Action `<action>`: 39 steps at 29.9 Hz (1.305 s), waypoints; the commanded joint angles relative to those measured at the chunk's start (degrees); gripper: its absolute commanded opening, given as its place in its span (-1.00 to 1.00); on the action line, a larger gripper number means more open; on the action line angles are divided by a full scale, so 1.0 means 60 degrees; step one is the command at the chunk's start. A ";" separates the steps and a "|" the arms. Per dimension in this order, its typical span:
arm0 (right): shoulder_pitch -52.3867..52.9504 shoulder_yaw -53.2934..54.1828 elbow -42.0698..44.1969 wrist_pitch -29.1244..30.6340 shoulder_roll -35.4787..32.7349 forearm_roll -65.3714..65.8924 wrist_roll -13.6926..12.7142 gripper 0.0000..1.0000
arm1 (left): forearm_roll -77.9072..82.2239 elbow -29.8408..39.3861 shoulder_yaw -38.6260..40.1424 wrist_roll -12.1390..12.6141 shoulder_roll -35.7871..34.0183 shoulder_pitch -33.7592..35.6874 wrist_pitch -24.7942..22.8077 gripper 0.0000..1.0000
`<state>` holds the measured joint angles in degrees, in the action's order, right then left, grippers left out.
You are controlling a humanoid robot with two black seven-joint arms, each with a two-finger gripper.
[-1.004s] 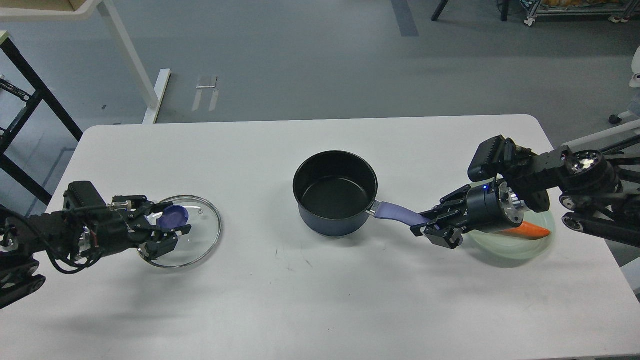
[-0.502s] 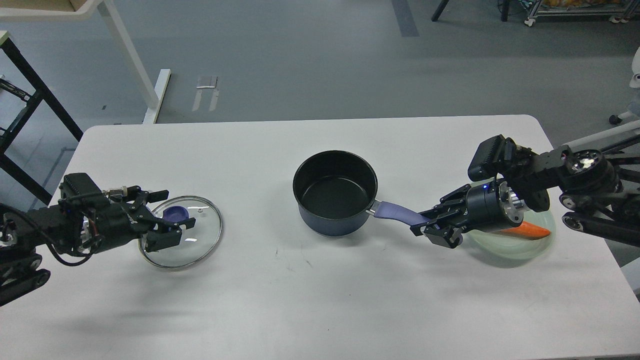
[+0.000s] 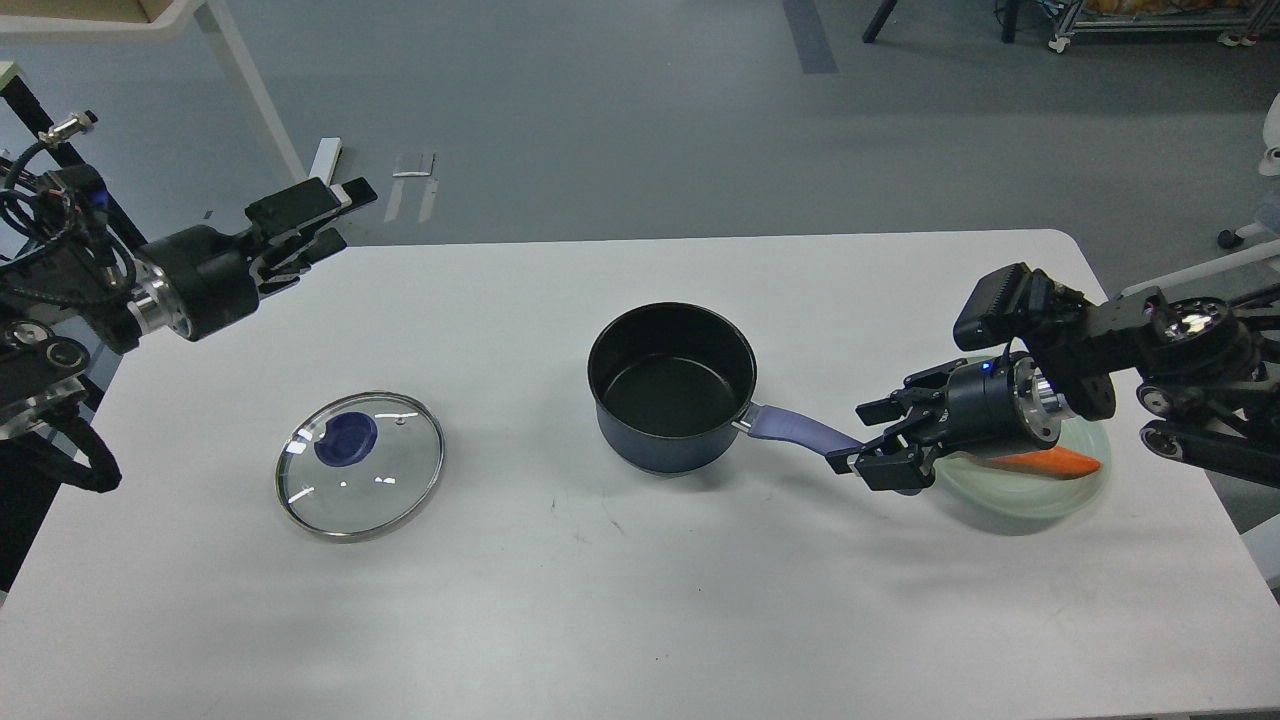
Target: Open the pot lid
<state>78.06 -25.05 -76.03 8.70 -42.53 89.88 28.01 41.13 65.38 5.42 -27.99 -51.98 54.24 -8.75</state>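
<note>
The dark pot (image 3: 670, 385) stands uncovered in the middle of the white table, its purple handle (image 3: 795, 427) pointing right. The glass lid (image 3: 370, 478) with a blue knob (image 3: 346, 440) lies flat on the table to the pot's left. My left gripper (image 3: 340, 218) is open and empty, raised over the table's far left edge, well away from the lid. My right gripper (image 3: 864, 438) is open at the tip of the handle, its fingers spread above and below the handle's end.
A pale green plate (image 3: 1060, 492) with an orange carrot (image 3: 1060, 462) sits at the right, partly under my right wrist. A white table leg (image 3: 262, 115) and a black frame (image 3: 60, 170) stand beyond the table's far left.
My left gripper let go of the lid's knob, then rose and swung back to the far left. My right gripper opened on the handle and drew slightly right.
</note>
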 commanded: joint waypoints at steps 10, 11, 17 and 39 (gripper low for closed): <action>0.0117 0.2150 -0.0249 -0.0219 -0.2242 -0.7733 -0.0002 0.96 | -0.3891 -0.0262 0.1057 -0.0002 0.1147 -0.0147 0.0053 0.98; -0.0103 0.2414 -0.0204 -0.0248 -0.2271 -0.8816 -0.0002 0.96 | -0.4359 -0.0466 0.1218 -0.0002 0.1352 -0.0191 -0.0049 0.98; -0.0969 0.3514 0.0263 -0.0906 -0.2213 -1.3627 -0.0002 0.96 | -0.5448 -0.1594 0.1996 -0.0002 0.2524 -0.0440 -0.0079 0.98; -0.5568 0.7339 0.2799 0.2283 0.0527 -1.5961 -0.0002 0.99 | -0.6854 -0.3338 0.3153 0.1207 0.4415 -0.1613 -0.1792 0.98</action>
<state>47.36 18.55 -59.86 17.44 -39.46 -4.78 28.00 0.16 46.26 23.04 -21.20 -26.38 44.93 -18.75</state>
